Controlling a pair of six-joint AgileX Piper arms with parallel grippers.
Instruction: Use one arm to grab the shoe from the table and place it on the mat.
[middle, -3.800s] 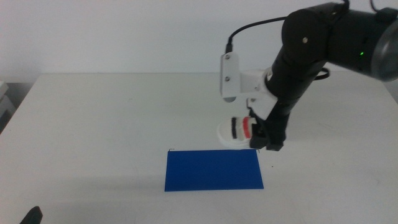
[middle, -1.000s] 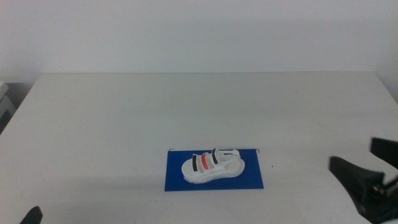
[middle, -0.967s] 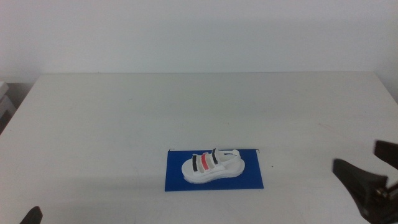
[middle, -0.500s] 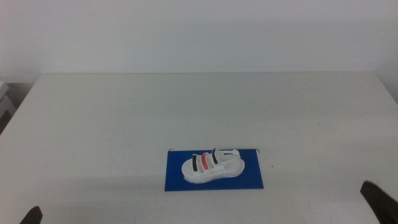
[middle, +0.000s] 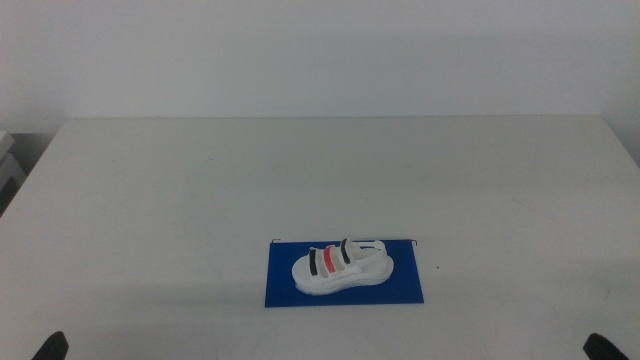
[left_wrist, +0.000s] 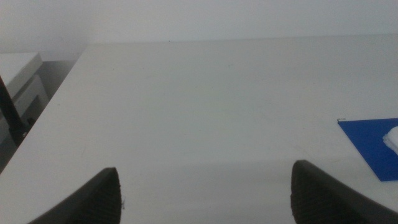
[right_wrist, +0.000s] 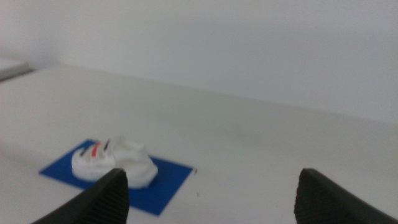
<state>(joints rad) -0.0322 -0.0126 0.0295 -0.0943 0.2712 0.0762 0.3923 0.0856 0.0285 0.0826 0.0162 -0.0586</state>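
Note:
The white shoe (middle: 341, 268) with black, red and dark blue straps lies on its sole on the dark blue mat (middle: 283, 285), near the table's front middle. It also shows in the right wrist view (right_wrist: 112, 163) on the mat (right_wrist: 166, 183). My right gripper (right_wrist: 211, 196) is open and empty, drawn back to the front right corner, only a tip showing in the middle view (middle: 603, 347). My left gripper (left_wrist: 204, 193) is open and empty at the front left corner (middle: 50, 347). The left wrist view shows a corner of the mat (left_wrist: 370, 140).
The white table (middle: 320, 170) stretches wide around the mat. A white wall stands behind it. A pale object (middle: 8, 165) sits off the table's left edge.
The right arm set the shoe on the mat, let go, and withdrew to the front right corner, almost out of the middle view. The shoe and mat have stayed still since.

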